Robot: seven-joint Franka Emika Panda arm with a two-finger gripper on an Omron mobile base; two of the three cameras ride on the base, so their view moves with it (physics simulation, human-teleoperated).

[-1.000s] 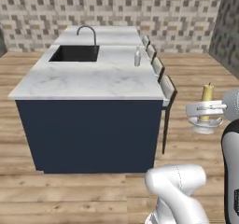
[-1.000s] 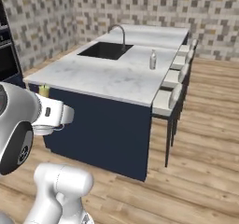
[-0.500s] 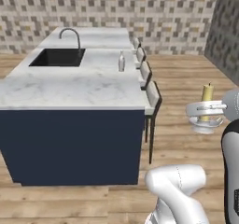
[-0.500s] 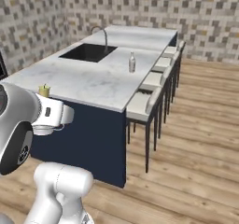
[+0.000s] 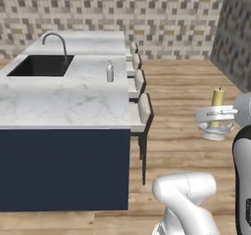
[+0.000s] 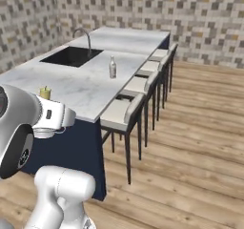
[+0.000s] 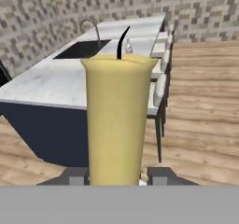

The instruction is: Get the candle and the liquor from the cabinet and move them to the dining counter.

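Hand view: our fingers (image 7: 116, 175) are clamped on the base of the candle (image 7: 119, 120), upright, in the air over the floor beside the stools (image 5: 143, 112). Bottle (image 5: 110, 71), likely the liquor, already stands on the bench (image 5: 63, 102). We carry it level, clear the stool backs, and set down on bare marble short of the sink (image 5: 39, 65).

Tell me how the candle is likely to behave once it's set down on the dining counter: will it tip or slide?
The candle is tall for its saucer base, so it probably tips if released tilted. Its smooth sides look waxy and may slip in the hand, which is shut on it low down. The dining counter is polished marble, so the saucer could slide if nudged.
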